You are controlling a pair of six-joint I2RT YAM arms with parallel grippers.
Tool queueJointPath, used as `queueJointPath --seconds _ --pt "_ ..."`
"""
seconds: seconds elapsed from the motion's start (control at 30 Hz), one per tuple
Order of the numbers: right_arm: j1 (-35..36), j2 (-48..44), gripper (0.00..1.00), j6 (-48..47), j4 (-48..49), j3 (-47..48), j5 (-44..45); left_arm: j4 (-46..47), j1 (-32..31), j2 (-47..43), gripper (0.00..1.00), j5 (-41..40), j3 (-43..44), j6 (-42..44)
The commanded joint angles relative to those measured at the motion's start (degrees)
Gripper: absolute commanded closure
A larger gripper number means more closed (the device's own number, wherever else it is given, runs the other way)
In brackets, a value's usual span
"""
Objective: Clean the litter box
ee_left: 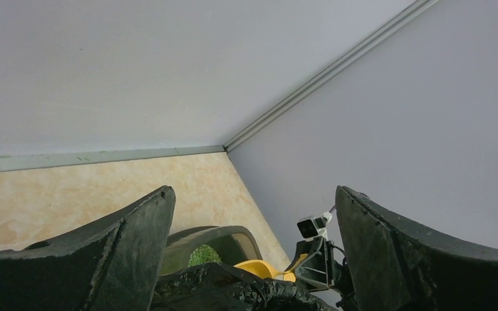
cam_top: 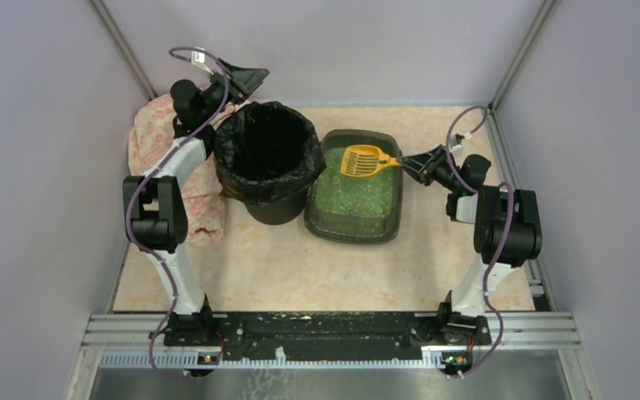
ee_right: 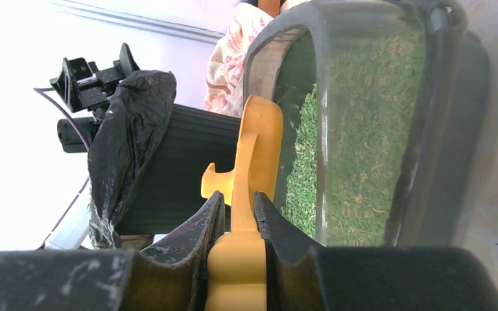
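- Litter box [cam_top: 350, 232] sits on the surface [cam_top: 300, 267] at the centre of the top view, just right of the bin [cam_top: 271, 208]. Whether the two touch cannot be told.
- Green granules [cam_top: 358, 198] cover the box floor. In the right wrist view they show as a rough green layer [ee_right: 363, 129] inside the dark rim [ee_right: 431, 97].
- The bin is round and lined with a black bag [cam_top: 227, 158] folded over its rim. Its inside shows only dark, so its contents cannot be made out.
- The right hand [cam_top: 407, 161] reaches in from the right of the frame over the box's upper right corner. It is closed on the handle of the yellow scoop [cam_top: 365, 160].
- The right wrist view shows both fingers of that hand [ee_right: 238, 201] pressed against the handle of the scoop [ee_right: 259, 142].
- The scoop's slotted head lies over the upper end of the box. Whether it touches the granules, or carries any, cannot be told.
- The left hand [cam_top: 254, 83] is at the upper left, above the bin's far rim, with its jaws spread wide and gripping nothing.
- In the left wrist view the hand [ee_left: 254, 194] frames the bag's crumpled edge, the box's rim [ee_left: 227, 231] and a bit of the scoop [ee_left: 259, 267].
- A patterned cloth [cam_top: 154, 137] lies on the surface left of the bin, under the left arm.
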Motion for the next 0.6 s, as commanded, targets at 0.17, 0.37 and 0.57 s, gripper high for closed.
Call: queueJointPath --seconds 0.17,0.37,0.57 --pt "-0.8 -3.1 1.0 -3.3 -0.4 0.7 0.1 3.3 0.4 1.0 0.01 0.6 0.4 -1.0" --pt "-1.5 -6.3 1.0 -9.4 -10.4 3.1 1.1 3.6 0.9 0.2 0.01 0.7 -1.1 -1.4" --pt "0.4 -9.4 1.0 -10.9 -12.1 3.6 -1.0 4.2 1.0 -0.3 0.01 0.8 -2.2 -1.9"
